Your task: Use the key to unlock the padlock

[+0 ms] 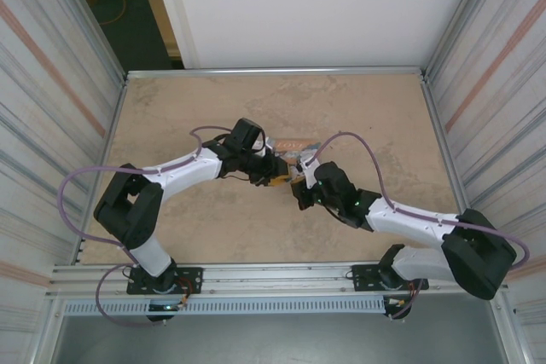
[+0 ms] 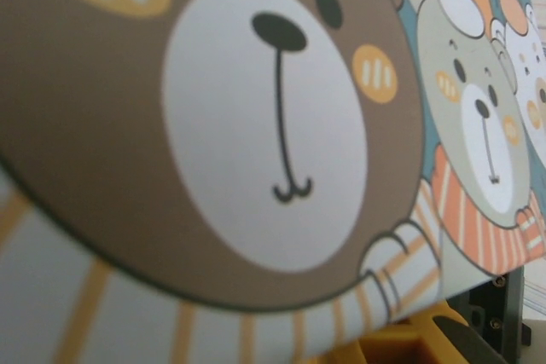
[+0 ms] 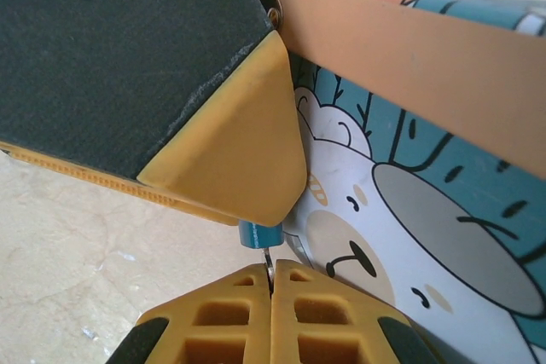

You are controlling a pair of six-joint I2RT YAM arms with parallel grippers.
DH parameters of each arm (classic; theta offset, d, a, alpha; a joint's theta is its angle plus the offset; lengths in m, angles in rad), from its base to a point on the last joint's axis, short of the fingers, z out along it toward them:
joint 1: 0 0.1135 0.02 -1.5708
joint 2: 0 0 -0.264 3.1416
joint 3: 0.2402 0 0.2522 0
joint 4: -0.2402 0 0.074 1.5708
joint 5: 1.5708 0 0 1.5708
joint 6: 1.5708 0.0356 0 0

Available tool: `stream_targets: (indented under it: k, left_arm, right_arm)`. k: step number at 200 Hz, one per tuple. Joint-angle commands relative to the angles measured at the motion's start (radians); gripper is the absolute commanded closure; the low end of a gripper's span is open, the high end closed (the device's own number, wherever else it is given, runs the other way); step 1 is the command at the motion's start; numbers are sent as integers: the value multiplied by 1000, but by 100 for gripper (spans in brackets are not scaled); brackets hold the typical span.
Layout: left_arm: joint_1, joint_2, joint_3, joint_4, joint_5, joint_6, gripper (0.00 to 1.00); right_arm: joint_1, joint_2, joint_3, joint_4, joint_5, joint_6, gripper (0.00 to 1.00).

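The tiny blue-teal padlock (image 3: 260,234) pokes out from under a yellow finger (image 3: 230,151) of my left gripper (image 1: 277,178), which is closed round it; most of the lock and its shackle are hidden. My right gripper (image 3: 271,268) is shut on the key (image 3: 270,260), a thin silvery blade whose tip is in the bottom of the padlock. In the top view both grippers meet at mid-table, the right gripper (image 1: 298,183) just right of the left. In the left wrist view one yellow finger (image 2: 426,337) shows below the box.
The orange and teal cartoon-bear box (image 3: 444,210) stands right behind the padlock, touching distance from both grippers; it shows in the top view as the box (image 1: 294,144) and close up in the left wrist view as the box face (image 2: 256,125). Bare tan tabletop (image 1: 196,236) lies around, with metal walls (image 1: 51,125) at the sides.
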Motion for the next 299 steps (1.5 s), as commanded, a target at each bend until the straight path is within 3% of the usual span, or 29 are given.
stream_targets:
  k: [1, 88, 168, 299]
  left_arm:
    - [-34, -33, 6, -34, 109, 13, 84]
    - [7, -13, -36, -12, 99, 33, 84]
    - [60, 44, -88, 41, 109, 54, 83]
    - [113, 71, -106, 44, 90, 102, 61]
  right_arm:
    - [-16, 19, 110, 221, -12, -37, 100]
    - [-14, 140, 90, 320, -16, 82, 100]
    - [105, 293, 41, 386, 121, 228, 100]
    - [166, 451, 57, 427, 220, 407, 100]
